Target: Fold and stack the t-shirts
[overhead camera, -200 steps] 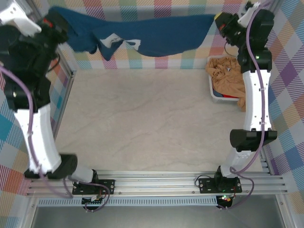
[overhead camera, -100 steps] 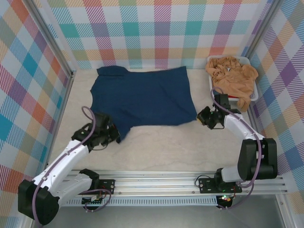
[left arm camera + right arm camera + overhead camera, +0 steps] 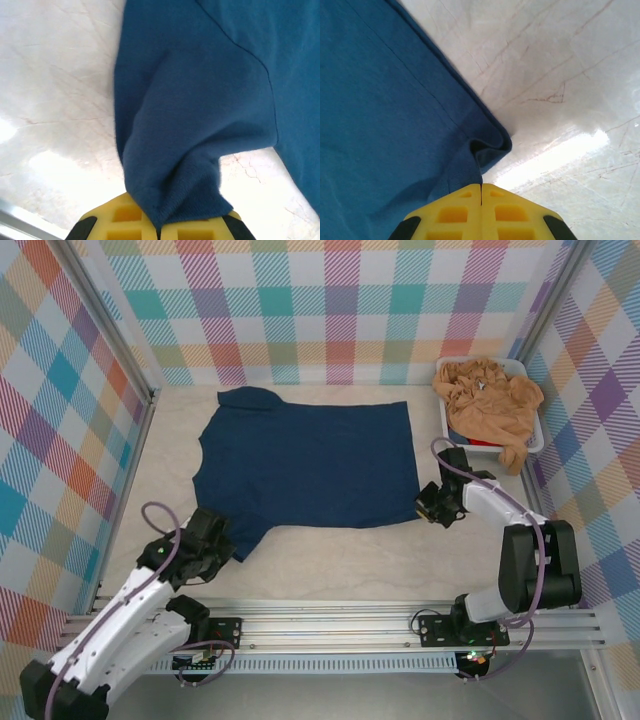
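A dark navy t-shirt point(image 3: 310, 465) lies spread flat on the marble table, its plain side up. My left gripper point(image 3: 222, 540) is shut on the near-left sleeve point(image 3: 175, 165), low at the shirt's front left. Over at the shirt's near-right hem corner point(image 3: 485, 145), my right gripper point(image 3: 425, 508) is also shut on the cloth. The yellow fingers point(image 3: 125, 220) of the left press together with blue fabric bunched between them. Light tan-orange t-shirts point(image 3: 490, 405) are heaped at the back right.
The tan shirts sit in a white plastic tub point(image 3: 535, 440) against the right wall. Checked walls enclose the table on three sides. Bare marble point(image 3: 340, 560) runs between the shirt and the metal rail point(image 3: 330, 625) at the near edge.
A second ago both arms held the shirt stretched high at the back. They came down and forward, laying it flat, and in the last half second dragged it slightly nearer and rightward.
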`<state>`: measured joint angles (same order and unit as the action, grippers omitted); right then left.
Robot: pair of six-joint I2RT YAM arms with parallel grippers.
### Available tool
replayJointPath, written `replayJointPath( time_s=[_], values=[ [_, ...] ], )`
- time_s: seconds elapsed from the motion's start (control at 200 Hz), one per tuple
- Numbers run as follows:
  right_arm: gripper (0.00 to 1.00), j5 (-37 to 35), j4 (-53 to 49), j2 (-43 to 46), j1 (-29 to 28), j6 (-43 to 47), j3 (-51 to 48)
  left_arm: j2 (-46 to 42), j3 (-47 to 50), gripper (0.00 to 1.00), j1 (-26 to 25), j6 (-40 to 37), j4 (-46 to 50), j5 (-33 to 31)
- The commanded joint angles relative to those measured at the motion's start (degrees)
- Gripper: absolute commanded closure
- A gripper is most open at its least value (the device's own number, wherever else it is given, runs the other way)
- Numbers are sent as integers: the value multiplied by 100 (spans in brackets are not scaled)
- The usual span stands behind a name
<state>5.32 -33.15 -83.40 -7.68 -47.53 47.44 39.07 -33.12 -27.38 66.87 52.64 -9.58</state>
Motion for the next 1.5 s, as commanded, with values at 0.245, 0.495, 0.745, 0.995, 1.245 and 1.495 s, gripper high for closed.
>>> replayJointPath(
  time_s=[0.245, 0.495, 0.745, 0.995, 1.245, 1.495],
  values=[
    [100, -226, 251, 657, -330, 605, 1997, 1989, -4224, 100, -74, -2223, -16, -2175],
    [100, -773, 766, 1073, -330, 727, 4017, 3770, -8652, 100, -83, -4757, -779, -3186],
    [100, -676, 843, 1145, -329, 685, 5080, 4815, -10795, 100, -17, -6319, -1562, -2216],
    [100, -274, 1217, 163, -266, 388, 5828, 6528, -12279, 100, 1279, -4912, -1243, -416],
    [100, 73, 1121, -1077, 8, 319, 6982, 7252, -12571, 100, 2283, -3906, -2238, 1220],
    [100, 326, 781, -1774, 641, 150, 8489, 7174, -12981, 100, 2733, -3447, -2927, 1887]
  ],
)
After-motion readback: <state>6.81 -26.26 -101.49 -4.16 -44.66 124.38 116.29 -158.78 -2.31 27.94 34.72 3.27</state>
